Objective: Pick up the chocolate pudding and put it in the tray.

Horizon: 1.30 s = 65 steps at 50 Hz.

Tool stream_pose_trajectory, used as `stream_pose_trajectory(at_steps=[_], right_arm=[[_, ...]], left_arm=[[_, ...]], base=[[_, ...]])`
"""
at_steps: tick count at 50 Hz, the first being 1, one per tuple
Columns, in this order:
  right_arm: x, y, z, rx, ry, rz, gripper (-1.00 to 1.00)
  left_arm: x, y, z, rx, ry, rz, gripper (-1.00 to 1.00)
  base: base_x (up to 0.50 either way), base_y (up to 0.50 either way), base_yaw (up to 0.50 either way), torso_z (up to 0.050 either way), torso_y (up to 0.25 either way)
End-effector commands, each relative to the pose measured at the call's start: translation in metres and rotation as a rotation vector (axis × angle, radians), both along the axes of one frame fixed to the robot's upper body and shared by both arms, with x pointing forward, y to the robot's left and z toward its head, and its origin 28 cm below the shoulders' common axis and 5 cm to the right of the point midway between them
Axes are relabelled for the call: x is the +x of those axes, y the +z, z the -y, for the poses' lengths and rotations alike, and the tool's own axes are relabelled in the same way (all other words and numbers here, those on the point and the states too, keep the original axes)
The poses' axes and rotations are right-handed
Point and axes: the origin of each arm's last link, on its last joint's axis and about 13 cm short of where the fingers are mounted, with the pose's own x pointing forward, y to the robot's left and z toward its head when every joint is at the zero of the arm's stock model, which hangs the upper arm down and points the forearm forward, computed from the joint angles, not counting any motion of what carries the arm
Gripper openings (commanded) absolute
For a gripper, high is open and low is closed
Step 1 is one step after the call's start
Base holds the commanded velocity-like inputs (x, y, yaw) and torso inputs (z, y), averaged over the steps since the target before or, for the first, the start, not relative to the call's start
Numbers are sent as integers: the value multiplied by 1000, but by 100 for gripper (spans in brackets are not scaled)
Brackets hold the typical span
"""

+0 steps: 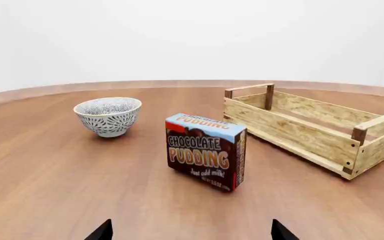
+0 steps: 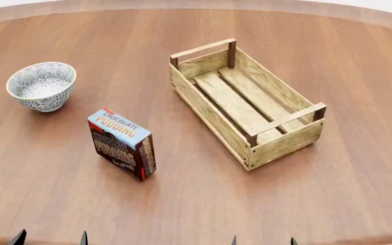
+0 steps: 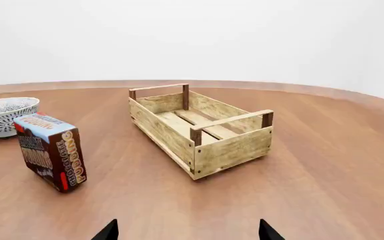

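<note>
The chocolate pudding (image 2: 122,144) is a small box with a light-blue top and dark brown sides, standing upright on the wooden table, left of centre. It also shows in the left wrist view (image 1: 206,151) and the right wrist view (image 3: 50,151). The tray (image 2: 245,102), a light wooden slatted crate with bar handles, lies to its right, empty; it also shows in the left wrist view (image 1: 314,127) and the right wrist view (image 3: 199,127). My left gripper (image 2: 50,239) and right gripper (image 2: 263,241) are open and empty at the near table edge, well short of both. Only their fingertips show.
A grey-white patterned bowl (image 2: 42,86) stands at the left, behind the pudding box; it also shows in the left wrist view (image 1: 108,116). The round wooden table (image 2: 359,168) stretches around all three things, with its far edge curving at the back.
</note>
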Motion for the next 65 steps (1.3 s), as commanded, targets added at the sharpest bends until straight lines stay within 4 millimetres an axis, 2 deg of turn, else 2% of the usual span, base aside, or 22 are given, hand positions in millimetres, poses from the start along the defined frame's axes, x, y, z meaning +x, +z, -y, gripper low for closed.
stream_pose_trajectory(at_steps=[1,8,16,22,25,30,36,45,52,54,65], right_arm=[[1,-2,0,0,0,0,100],[17,5,0,-97,23,21,100],[23,6,-5,-124,47,12,100],[18,4,-8,-49,68,29,100],[21,-2,-8,-82,55,21,100],[16,-1,-6,-64,57,30,100],[21,-8,-7,-19,55,27,100],[17,-11,-5,-7,70,25,100],[16,4,-7,70,62,65,100],[16,3,-9,19,73,66,100],[17,1,-6,32,58,59,100]], left_arm=[[1,-1,0,0,0,0,100],[9,11,3,30,8,31,100],[15,8,4,17,-6,26,100],[10,6,3,-27,-24,29,100],[10,0,3,1,-19,23,100],[9,9,2,-24,-21,40,100],[9,6,4,-12,-22,42,100],[5,10,4,-20,-21,54,100],[3,10,4,-28,-22,54,100],[3,10,3,-27,-24,56,100],[4,11,3,-31,-23,55,100]], base=[[0,0,0,0,0],[0,0,0,0,0],[43,47,0,0,0],[152,154,0,0,0],[188,165,0,0,0],[220,166,0,0,0],[262,167,0,0,0],[268,129,0,0,0],[268,8,0,0,0],[273,0,0,0,0],[301,0,0,0,0]])
